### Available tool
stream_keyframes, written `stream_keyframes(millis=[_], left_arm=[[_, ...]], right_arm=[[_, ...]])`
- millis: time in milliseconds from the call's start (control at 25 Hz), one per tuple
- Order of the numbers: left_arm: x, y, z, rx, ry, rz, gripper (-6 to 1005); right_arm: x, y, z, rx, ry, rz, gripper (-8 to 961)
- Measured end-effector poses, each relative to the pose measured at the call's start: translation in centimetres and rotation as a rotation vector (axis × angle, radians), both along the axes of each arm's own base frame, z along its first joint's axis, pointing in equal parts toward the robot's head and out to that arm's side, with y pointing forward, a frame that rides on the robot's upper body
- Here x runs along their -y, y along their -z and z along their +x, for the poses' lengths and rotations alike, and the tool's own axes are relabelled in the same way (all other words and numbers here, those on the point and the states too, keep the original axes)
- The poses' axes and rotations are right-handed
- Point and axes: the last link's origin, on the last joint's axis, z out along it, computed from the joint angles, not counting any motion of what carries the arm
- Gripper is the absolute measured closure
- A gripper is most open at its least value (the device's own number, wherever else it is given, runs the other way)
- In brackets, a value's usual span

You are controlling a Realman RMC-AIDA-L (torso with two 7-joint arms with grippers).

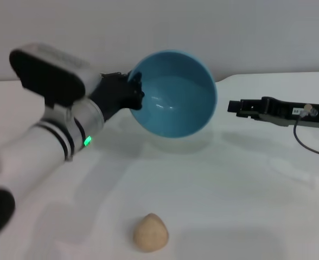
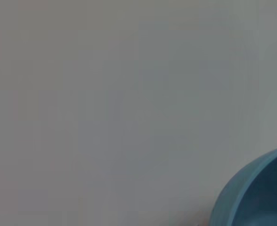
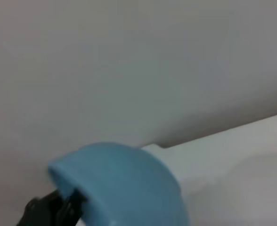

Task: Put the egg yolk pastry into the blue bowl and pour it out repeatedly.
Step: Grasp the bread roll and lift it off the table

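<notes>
1. Nearest the head camera lies the egg yolk pastry (image 1: 150, 233), a pale tan lump with a slightly pointed top, resting by itself on the white bench (image 1: 230, 189) close to the front edge of the view.
2. It sits on bare bench, outside the blue bowl (image 1: 173, 93) and well apart from it, nearer the camera.
3. That bowl is raised off the bench and tipped on its side, so its glossy inside faces the head camera; nothing lies inside it, and its shadow falls on the bench below.
4. Holding it is the left gripper (image 1: 133, 92), whose dark fingers (image 1: 131, 86) are clenched on the rim at the bowl's left side.
5. From the right wrist view the bowl (image 3: 129, 183) shows its rounded outer wall, with the left gripper's dark fingers (image 3: 58, 207) pinching the rim's edge.
6. Only a slice of the bowl's rim and wall (image 2: 251, 197) shows in the left wrist view, against a plain grey wall.
7. Behind the gripper, the left arm runs back to the left of the head view in white and black, with a small green light on its wrist.
8. On the other side, the right gripper (image 1: 230, 106) hangs above the bench at the right, level with the bowl and just beside its right rim without touching it; I cannot tell how its fingers stand.
</notes>
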Motion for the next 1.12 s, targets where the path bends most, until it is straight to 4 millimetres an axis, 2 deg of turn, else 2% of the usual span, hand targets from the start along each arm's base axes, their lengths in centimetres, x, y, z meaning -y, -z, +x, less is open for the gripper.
stream_keyframes(millis=[280, 480, 600, 680, 840, 1000, 1120], left_arm=[[-3.2, -2.8, -1.3, 0.012, -0.265, -0.151, 1002], [-4.5, -5.1, -2.5, -0.067, -0.447, -0.217, 1002], [-4.6, -5.9, -3.3, -0.169, -0.546, -0.229, 1002], [-4.5, -6.1, -3.4, -0.233, -0.586, -0.246, 1002], [-4.2, -6.1, -3.6, -0.291, -0.611, -0.263, 1002], [-3.9, -5.9, -3.8, -0.306, -0.616, -0.271, 1002], [-3.8, -5.9, -3.9, -0.308, -0.621, -0.275, 1002]], right_arm=[[0.0, 0.6, -0.4, 0.039, -0.013, -0.056, 626], [0.0, 2.5, -1.8, 0.129, -0.067, -0.162, 626], [0.3, 4.3, -3.6, 0.234, -0.169, -0.271, 627], [0.3, 4.8, -4.0, 0.267, -0.198, -0.300, 626], [0.8, 6.7, -5.8, 0.358, -0.288, -0.396, 625], [0.6, 7.6, -7.7, 0.404, -0.339, -0.442, 624], [0.7, 7.9, -8.2, 0.417, -0.363, -0.461, 623]])
